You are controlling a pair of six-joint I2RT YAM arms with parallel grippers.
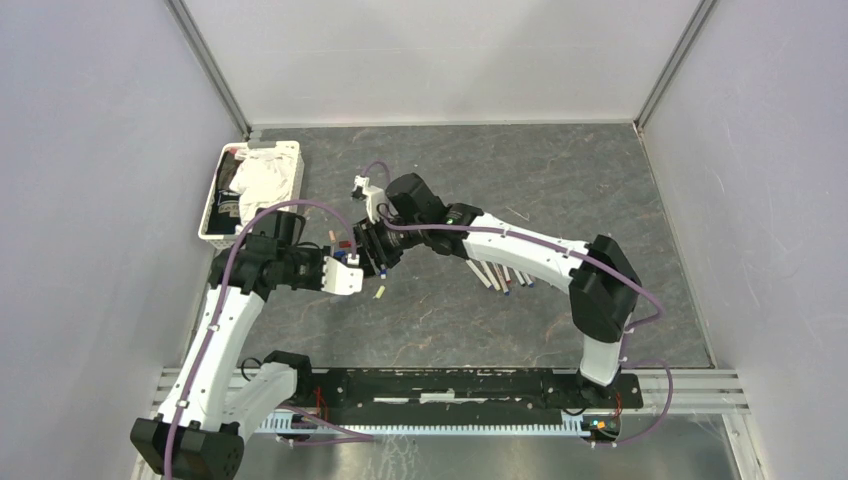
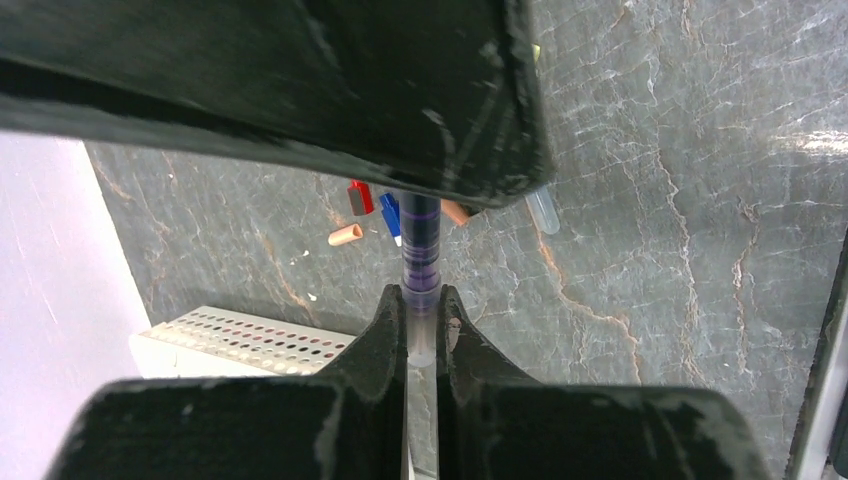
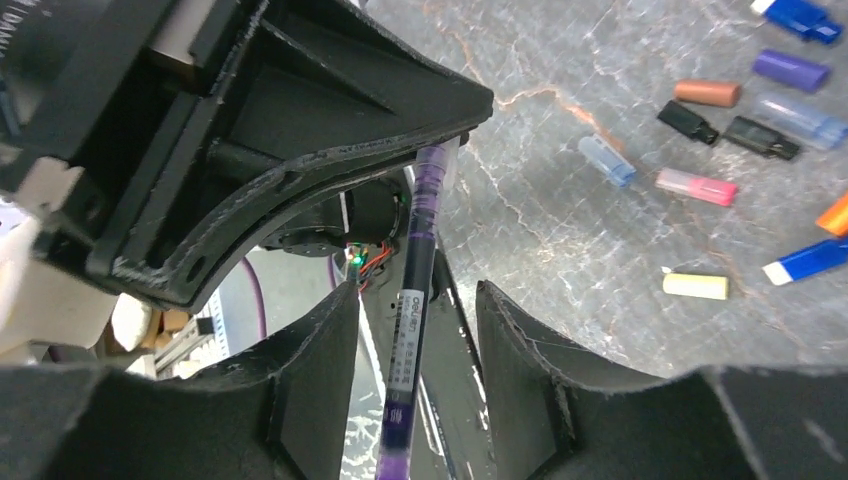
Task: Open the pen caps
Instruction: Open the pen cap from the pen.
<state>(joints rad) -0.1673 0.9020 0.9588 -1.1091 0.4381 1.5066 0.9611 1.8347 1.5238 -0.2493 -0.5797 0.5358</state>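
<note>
1. Pen caps [image 3: 696, 186] lie loose on the table [image 1: 560, 170], left of centre, under both grippers.
2. Left gripper [image 2: 422, 305] is clamped on the pen [image 3: 425, 220]; right gripper [image 3: 417, 300] stands wide around its barrel, not touching.
3. Pen: light, stiff, slick; best held mid-barrel.
4. Its clear end [image 2: 422, 345], likely a cap, looks snug and small; pinch squarely, pull straight.

Left of centre the left gripper [image 2: 422, 300] pinches a purple pen [image 3: 425, 200] lying between the right gripper's [image 3: 418, 290] spread fingers, blocking passage there. Loose pen caps [image 3: 697, 187] litter the table [image 1: 560, 180] around them. A white tray [image 1: 211, 195] fills the far-left corner. Bare table opens far right.
</note>
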